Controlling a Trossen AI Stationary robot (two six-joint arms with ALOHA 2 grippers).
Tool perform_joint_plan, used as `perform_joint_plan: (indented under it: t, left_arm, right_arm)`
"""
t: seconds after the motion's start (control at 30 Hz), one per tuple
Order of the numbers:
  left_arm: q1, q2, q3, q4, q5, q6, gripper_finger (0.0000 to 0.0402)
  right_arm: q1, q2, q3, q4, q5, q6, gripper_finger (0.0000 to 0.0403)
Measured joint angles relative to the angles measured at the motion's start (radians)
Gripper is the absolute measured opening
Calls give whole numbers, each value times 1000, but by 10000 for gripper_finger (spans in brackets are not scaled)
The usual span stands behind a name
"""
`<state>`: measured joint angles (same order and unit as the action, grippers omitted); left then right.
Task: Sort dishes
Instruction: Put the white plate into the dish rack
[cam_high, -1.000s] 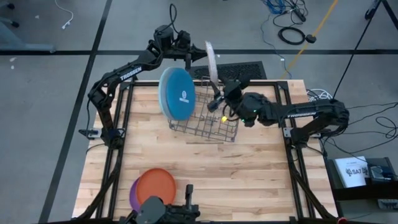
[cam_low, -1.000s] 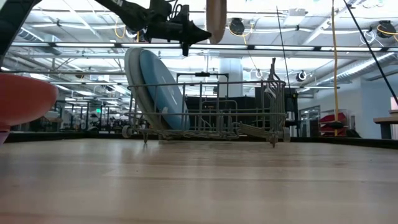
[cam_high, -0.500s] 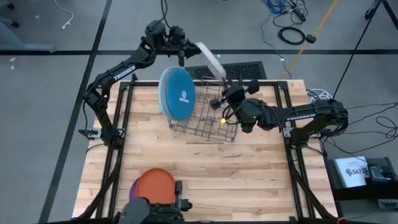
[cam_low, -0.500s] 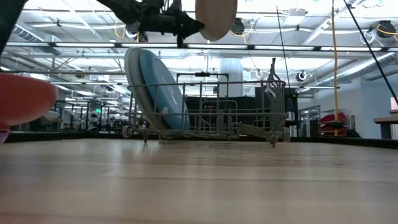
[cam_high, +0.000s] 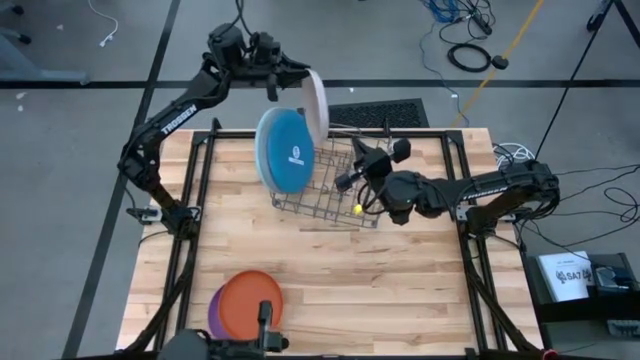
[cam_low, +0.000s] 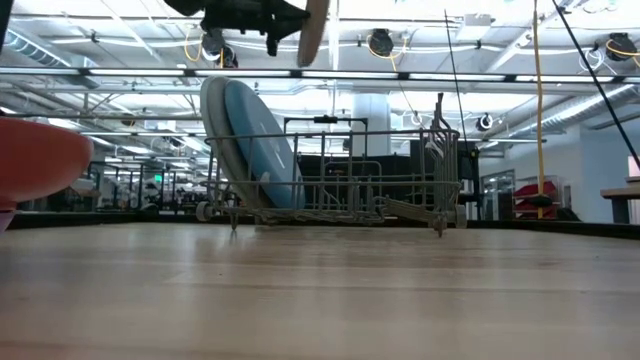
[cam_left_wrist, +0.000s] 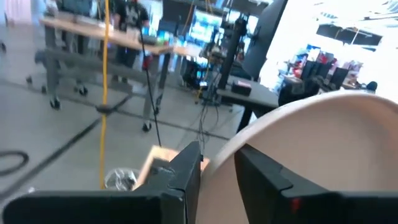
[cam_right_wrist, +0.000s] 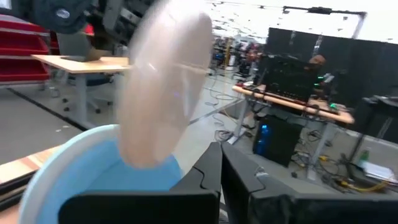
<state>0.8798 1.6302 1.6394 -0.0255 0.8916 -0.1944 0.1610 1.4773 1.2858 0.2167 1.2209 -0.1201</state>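
High view: the left gripper (cam_high: 290, 82) hangs above the far edge of the table (cam_high: 400, 280), and an off-white plate (cam_high: 315, 103) stands on edge at its fingertips, over the far left part of the wire rack (cam_high: 345, 195). In the left wrist view the two dark fingers (cam_left_wrist: 186, 177) stand on either side of the plate's rim (cam_left_wrist: 323, 155), with some gap showing, so whether they still pinch it cannot be told. The right gripper (cam_high: 352, 172) reaches in over the rack from the right, its fingers pressed together on nothing, as the right wrist view shows. A blue plate (cam_high: 287, 150) leans upright in the left end of the rack, with a lighter blue one (cam_low: 213, 130) just behind it in the low view. An orange plate (cam_high: 250, 298) lies on a purple plate (cam_high: 213, 312) at the near left of the table.
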Motion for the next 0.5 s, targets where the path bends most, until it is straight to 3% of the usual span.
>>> perform_joint_plan:
  t: [0.3, 0.5]
  left_arm:
    - [-80, 25, -23, -83, -53, 115, 10]
    - [-107, 36, -26, -90, -69, 157, 4]
  right_arm:
    - [47, 0, 0, 32, -20, -18, 3]
    - [109, -1, 0, 49, 66, -39, 78]
